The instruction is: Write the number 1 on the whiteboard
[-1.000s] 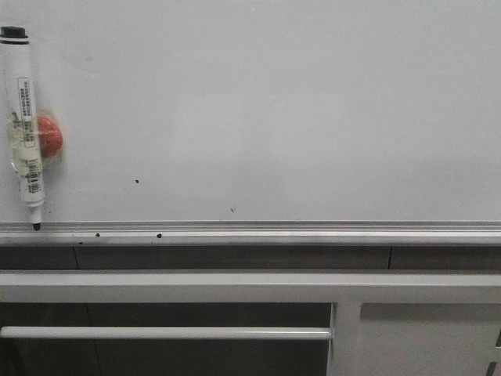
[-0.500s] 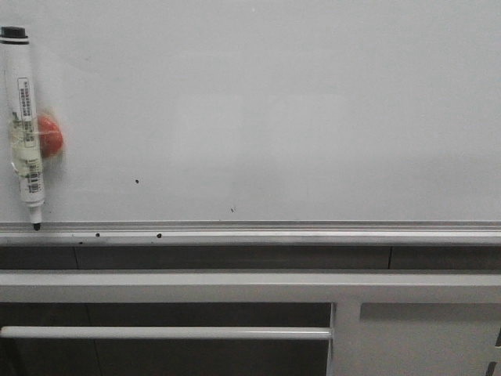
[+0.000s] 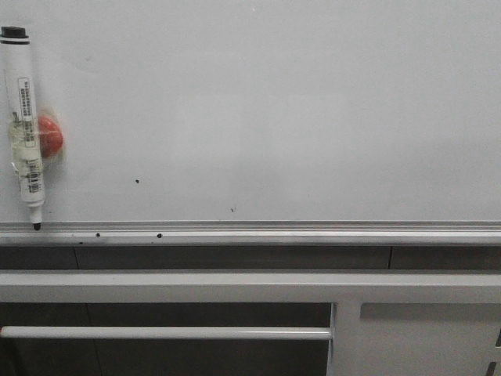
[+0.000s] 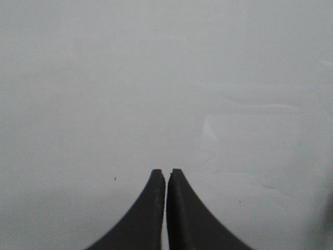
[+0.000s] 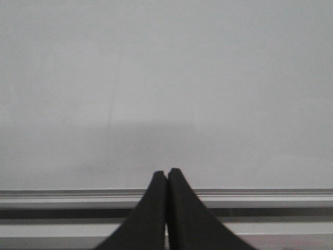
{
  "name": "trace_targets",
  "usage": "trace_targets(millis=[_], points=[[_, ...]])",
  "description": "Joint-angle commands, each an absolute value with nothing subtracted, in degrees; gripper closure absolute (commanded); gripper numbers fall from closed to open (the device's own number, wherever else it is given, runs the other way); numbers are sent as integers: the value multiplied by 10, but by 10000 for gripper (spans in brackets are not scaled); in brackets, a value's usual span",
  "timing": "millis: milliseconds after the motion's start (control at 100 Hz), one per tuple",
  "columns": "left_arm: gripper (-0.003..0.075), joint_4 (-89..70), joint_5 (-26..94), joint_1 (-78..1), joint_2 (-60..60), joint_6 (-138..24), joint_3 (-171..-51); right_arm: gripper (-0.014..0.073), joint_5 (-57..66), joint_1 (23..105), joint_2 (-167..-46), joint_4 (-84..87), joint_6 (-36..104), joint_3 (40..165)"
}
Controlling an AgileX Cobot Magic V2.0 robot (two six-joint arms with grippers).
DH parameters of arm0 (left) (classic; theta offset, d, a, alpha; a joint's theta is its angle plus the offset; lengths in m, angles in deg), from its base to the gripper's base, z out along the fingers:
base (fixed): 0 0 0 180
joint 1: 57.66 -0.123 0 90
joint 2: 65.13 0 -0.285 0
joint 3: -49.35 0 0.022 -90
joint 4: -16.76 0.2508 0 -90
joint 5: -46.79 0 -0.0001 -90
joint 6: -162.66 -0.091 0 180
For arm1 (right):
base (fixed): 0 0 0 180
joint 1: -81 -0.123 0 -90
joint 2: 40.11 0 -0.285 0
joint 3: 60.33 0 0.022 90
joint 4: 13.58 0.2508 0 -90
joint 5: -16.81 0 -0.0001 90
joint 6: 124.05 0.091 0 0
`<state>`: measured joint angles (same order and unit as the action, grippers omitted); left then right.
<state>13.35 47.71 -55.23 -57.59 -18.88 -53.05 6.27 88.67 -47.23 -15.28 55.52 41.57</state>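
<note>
Whiteboard [image 3: 297,110] unmarked, unchanged from earlier; marker [image 3: 23,125] unmoved; left pincer [image 4: 166,174], right pincer [image 5: 166,174] both closed, empty.

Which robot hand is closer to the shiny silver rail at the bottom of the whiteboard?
Right. The right gripper has the silver rail just past its shut fingertips. The left gripper faces only bare whiteboard, with no rail in its view, so it looks farther away.
</note>
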Motion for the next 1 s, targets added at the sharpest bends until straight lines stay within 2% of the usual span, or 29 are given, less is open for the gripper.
trace_targets(millis=[0, 150, 270, 330, 400, 490, 550, 840, 990], points=[[741, 129, 526, -547, -589, -188, -527, 657, 130, 887, -464, -159, 552, 401], [741, 129, 534, -547, -589, -188, -527, 657, 192, 887, -464, -121, 552, 401], [741, 75, 563, -547, -589, -181, -527, 657, 321, 887, -464, 57, 647, 404], [741, 43, 573, -547, -589, -181, -529, 657, 334, 887, -464, 102, 676, 416], [741, 37, 571, -547, -587, -181, -531, 657, 271, 887, -464, 103, 676, 444], [741, 37, 557, -547, -582, -181, -544, 657, 96, 887, -472, 90, 668, 492], [741, 40, 543, -547, -576, -181, -558, 657, 25, 887, -484, 81, 654, 519], [741, 85, 397, -547, -477, -182, -732, 657, -131, 887, -621, 81, 517, 712], [740, 75, 416, -547, -423, -182, -768, 657, -153, 887, -680, 76, 516, 753]])
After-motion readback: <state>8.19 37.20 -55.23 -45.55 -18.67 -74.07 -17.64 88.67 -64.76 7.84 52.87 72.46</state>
